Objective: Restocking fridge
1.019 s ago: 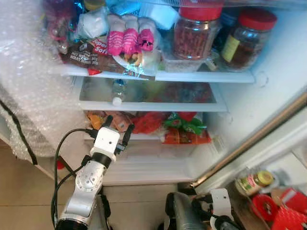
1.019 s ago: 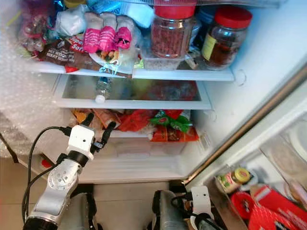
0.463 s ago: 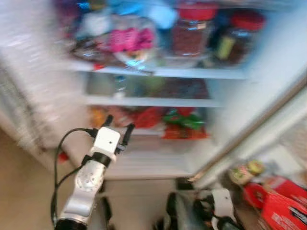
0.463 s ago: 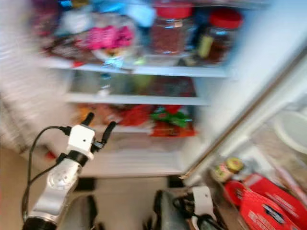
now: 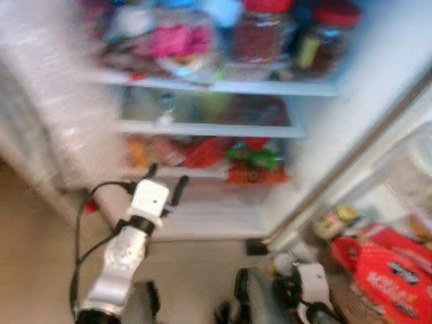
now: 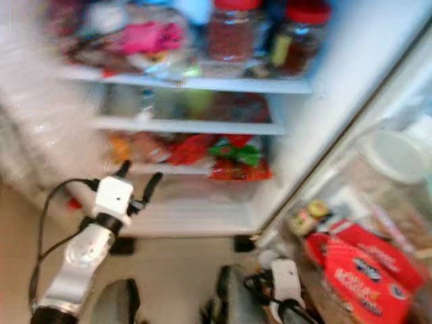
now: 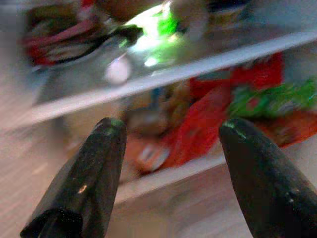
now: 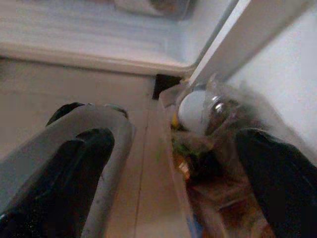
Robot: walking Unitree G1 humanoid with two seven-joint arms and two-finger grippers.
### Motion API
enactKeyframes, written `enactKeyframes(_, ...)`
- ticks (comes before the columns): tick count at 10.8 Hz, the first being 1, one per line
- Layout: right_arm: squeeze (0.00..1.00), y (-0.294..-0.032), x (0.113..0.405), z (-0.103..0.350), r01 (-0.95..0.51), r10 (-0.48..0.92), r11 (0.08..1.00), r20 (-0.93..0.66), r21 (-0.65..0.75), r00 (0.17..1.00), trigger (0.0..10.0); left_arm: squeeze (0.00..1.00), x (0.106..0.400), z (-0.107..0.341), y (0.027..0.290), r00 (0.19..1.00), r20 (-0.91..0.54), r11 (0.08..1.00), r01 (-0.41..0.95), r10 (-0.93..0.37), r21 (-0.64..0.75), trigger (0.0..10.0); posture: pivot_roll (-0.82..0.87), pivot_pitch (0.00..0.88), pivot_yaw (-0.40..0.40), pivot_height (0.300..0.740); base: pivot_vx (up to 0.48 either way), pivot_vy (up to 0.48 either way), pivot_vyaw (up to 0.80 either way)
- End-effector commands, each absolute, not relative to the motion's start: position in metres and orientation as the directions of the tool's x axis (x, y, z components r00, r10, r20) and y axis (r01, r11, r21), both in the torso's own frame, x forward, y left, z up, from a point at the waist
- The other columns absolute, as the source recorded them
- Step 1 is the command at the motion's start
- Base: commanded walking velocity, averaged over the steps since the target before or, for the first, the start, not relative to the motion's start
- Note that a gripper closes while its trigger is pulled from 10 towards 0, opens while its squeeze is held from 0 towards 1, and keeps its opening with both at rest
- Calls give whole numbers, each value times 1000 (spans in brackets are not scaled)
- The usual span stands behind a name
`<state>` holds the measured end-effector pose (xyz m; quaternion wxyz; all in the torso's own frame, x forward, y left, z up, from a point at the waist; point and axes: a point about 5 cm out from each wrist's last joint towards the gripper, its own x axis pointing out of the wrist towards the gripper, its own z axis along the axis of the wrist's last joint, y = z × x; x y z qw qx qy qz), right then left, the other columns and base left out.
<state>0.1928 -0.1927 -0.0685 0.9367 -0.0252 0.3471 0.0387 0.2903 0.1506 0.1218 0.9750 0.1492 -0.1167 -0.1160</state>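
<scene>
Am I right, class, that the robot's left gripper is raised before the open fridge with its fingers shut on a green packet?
Not quite. The left gripper is raised before the open fridge, but its fingers are open and hold nothing. The left wrist view shows them spread, with the green packet lying beyond on its shelf.

Motion blur leaves no lettering legible, even on the red packet (image 6: 364,277), which perhaps carries print.

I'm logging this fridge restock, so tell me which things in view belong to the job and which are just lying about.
Part of the job:
- open fridge
- red-lidded jars on the top shelf
- red and green packets on the lower shelf
- red bag in the door bin
- left gripper, open, raised toward the lower shelf
- right gripper, open, low by the door

Just lying about:
- bubble wrap
- floor
</scene>
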Motion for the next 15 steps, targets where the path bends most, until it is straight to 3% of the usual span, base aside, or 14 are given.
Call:
enactKeyframes(1, 0, -187, 138, -98, -105, 72, 994, -818, 14, 571, 10000, 0, 289, 115, 147, 952, 162, 929, 200, -259, 313, 10000, -114, 199, -61, 585, -247, 0, 0)
enactKeyframes(4, 0, -187, 138, -98, -99, 68, 995, -817, 13, 573, 10000, 0, 293, 74, 186, 999, -38, 972, 43, -35, 230, 10000, -113, 201, -59, 585, 0, 0, 0)
enactKeyframes(6, 0, -186, 138, -98, -97, 66, 995, -818, 12, 571, 10000, 0, 283, 30, 222, 955, -247, 977, -123, 165, 175, 10000, -116, 200, -60, 585, 0, 0, 0)
enactKeyframes(12, 0, -186, 139, -98, -89, 60, 996, -816, 11, 574, 10000, 0, 238, -33, 238, 790, -552, 961, -174, 266, 214, 10000, -116, 197, -58, 585, 0, 0, 0)
enactKeyframes(15, 0, -186, 138, -98, -85, 57, 996, -817, 9, 573, 10000, 0, 228, -43, 235, 760, -597, 964, -156, 258, 217, 10000, -116, 194, -54, 585, 0, 170, 0)
